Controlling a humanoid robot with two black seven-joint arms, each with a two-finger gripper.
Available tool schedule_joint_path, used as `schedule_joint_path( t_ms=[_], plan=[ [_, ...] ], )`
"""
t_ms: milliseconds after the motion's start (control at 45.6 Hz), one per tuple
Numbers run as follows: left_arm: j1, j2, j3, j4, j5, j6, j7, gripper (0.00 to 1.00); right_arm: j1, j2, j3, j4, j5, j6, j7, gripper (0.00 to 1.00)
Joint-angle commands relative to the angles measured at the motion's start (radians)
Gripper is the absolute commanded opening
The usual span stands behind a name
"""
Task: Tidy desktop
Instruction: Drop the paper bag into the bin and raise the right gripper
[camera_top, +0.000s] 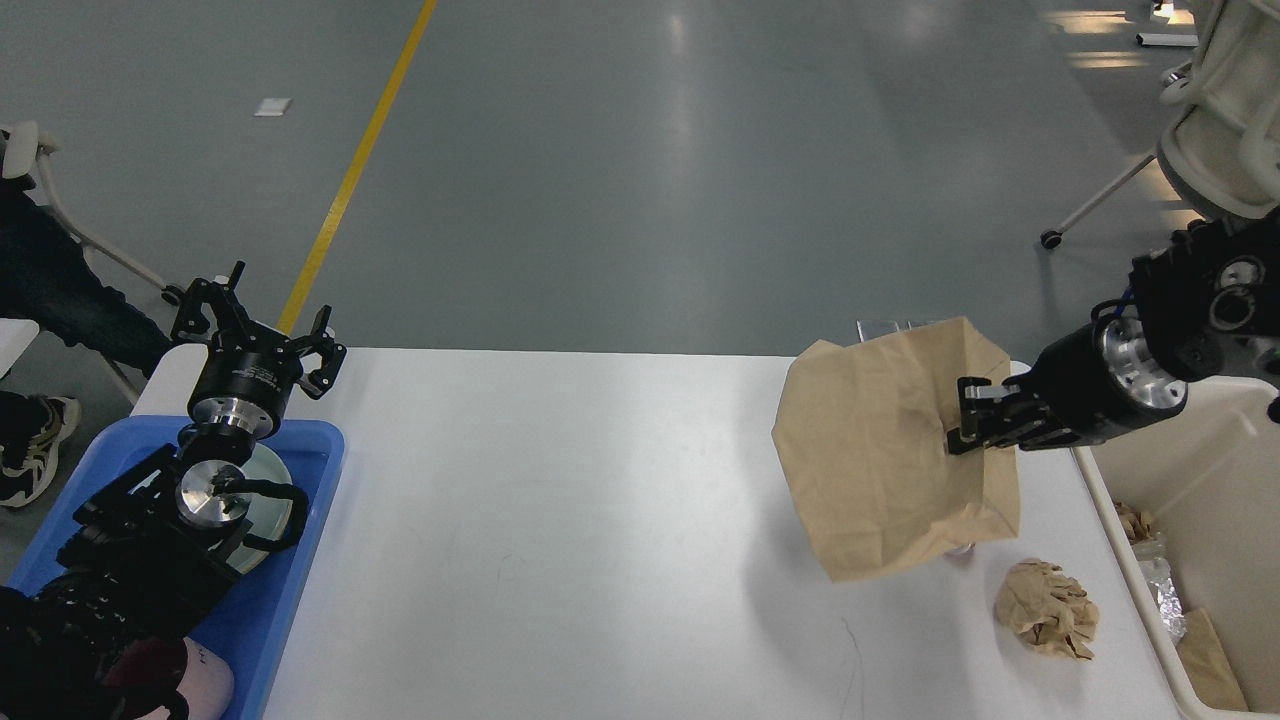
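The white desktop (600, 520) fills the lower half of the head view. My right gripper (968, 418) hangs above its right side, shut on the edge of a flat brown paper bag (890, 450) that dangles clear of the surface. A crumpled ball of brown paper (1047, 606) lies on the desktop below and right of the bag. My left gripper (258, 322) stands open and empty at the far left corner, above the blue tray (300, 520). The bag hides whatever lies behind it.
A cream bin (1190, 500) stands off the desktop's right edge with scraps of paper and foil inside. The blue tray holds a grey plate (270, 475). White office chairs (1220, 130) stand at the back right. A person's leg and shoe (30, 450) show at the far left.
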Motion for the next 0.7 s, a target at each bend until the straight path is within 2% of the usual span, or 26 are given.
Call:
schedule_joint_path(
  t_ms=[0, 88, 197, 285, 504, 636, 658, 680],
  plan=[
    [-0.001, 0.000, 0.000, 0.000, 0.000, 0.000, 0.000, 0.96, 0.021, -0.040, -0.006, -0.080, -0.002, 0.002, 0.000, 0.00],
    [-0.001, 0.000, 0.000, 0.000, 0.000, 0.000, 0.000, 0.97, -0.011, -0.049, -0.015, -0.164, -0.001, -0.020, 0.000, 0.00],
    [0.001, 0.000, 0.000, 0.000, 0.000, 0.000, 0.000, 0.96, -0.140, -0.059, -0.052, -0.322, 0.005, -0.050, 0.000, 0.00],
    [0.001, 0.000, 0.000, 0.000, 0.000, 0.000, 0.000, 0.96, -0.270, -0.086, -0.043, -0.442, 0.013, -0.135, 0.000, 0.00],
    [-0.001, 0.000, 0.000, 0.000, 0.000, 0.000, 0.000, 0.96, -0.644, -0.086, -0.040, -0.650, 0.206, -0.440, 0.006, 0.00],
    [-0.001, 0.000, 0.000, 0.000, 0.000, 0.000, 0.000, 0.97, -0.796, -0.046, -0.009, -0.764, 0.238, -0.477, 0.007, 0.00],
    [-0.001, 0.000, 0.000, 0.000, 0.000, 0.000, 0.000, 0.97, -0.815, -0.043, -0.003, -0.778, 0.239, -0.481, 0.007, 0.05],
    [-0.001, 0.000, 0.000, 0.000, 0.000, 0.000, 0.000, 0.96, -0.835, -0.040, 0.003, -0.790, 0.239, -0.486, 0.007, 0.20]
  ],
)
